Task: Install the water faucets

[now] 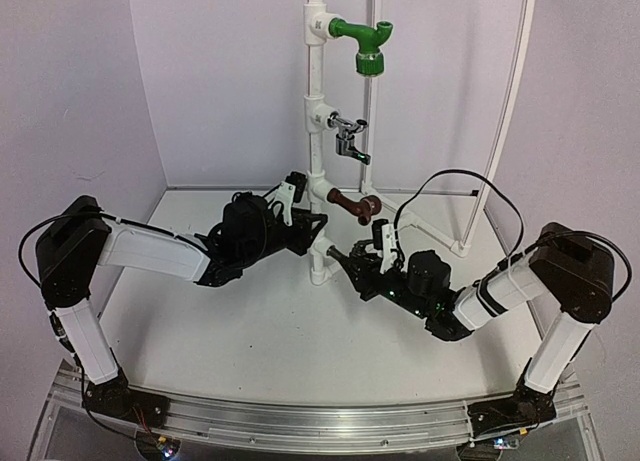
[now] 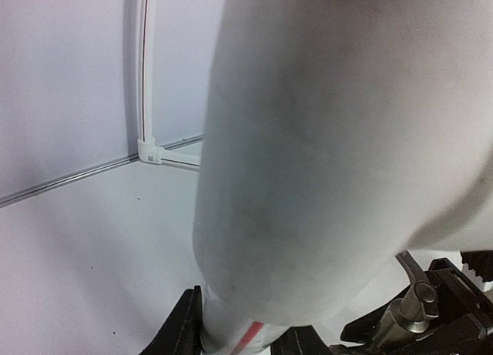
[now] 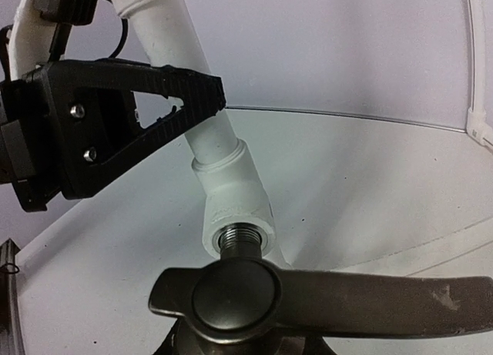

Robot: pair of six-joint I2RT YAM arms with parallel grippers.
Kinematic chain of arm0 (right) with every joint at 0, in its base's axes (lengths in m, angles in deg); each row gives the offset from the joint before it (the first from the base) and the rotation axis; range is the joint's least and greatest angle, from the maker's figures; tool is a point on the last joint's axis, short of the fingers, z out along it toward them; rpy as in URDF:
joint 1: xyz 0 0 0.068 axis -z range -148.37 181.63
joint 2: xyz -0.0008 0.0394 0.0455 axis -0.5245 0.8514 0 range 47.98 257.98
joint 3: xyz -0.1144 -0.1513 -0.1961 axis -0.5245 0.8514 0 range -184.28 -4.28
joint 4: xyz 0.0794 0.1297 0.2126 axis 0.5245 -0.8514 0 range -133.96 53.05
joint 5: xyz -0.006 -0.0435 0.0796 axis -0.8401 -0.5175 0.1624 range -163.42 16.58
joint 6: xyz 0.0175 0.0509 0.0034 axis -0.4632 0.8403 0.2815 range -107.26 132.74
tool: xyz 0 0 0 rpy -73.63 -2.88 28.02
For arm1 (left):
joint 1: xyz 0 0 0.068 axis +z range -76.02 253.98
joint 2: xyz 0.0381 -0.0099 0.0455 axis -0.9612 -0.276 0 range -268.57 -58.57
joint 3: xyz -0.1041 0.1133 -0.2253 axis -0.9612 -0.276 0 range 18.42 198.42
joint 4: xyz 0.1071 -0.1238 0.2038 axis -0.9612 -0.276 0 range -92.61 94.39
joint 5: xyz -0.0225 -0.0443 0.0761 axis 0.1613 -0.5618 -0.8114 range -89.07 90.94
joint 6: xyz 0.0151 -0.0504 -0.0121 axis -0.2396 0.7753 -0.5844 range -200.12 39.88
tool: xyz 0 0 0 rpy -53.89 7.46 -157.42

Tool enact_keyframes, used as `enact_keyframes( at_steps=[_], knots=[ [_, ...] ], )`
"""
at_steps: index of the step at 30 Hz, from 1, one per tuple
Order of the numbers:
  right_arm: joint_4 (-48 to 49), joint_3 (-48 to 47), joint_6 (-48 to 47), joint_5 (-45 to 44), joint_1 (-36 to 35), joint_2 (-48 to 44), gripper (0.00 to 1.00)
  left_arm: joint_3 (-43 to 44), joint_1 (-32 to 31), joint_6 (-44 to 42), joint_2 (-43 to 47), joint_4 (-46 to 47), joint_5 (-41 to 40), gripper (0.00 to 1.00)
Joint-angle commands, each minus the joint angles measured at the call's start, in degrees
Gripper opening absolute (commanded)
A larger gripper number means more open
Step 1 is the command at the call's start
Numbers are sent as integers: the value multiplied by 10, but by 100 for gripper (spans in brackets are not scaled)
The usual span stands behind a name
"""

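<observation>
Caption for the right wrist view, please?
Right pincer holds the dark grey faucet, threaded end at the white tee socket, while the left pincer grips the pipe above.

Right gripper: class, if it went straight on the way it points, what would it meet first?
The dark faucet it holds would meet the open fitting on the white pipe, seemingly almost at once.

Four faucets: green [image 1: 362, 43], silver [image 1: 349, 139], brown [image 1: 352, 205], dark grey [image 3: 323, 293]; one pipe stand [image 1: 316, 81]

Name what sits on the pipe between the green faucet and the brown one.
The silver faucet, seen in the top external view.
</observation>
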Motion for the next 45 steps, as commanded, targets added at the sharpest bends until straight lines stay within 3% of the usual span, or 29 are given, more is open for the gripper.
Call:
enact_keyframes(
  at_steps=[1, 14, 24, 33, 45],
  knots=[
    [48, -36, 87, -4, 7, -4, 0, -22, -37, 56, -16, -6, 60, 0],
    [73, -10, 314, -12, 30, 17, 0, -79, -44, 48, 9, 60, 67, 0],
    [15, -29, 334, 22, 34, 5, 0, -80, -46, 16, 0, 64, 93, 0],
    [-57, -70, 593, 89, 52, 39, 0, -95, -45, 6, -20, 101, 52, 0],
    [-90, -55, 770, 106, 67, 13, 0, -87, -46, -18, -43, 134, 40, 0]
  ],
)
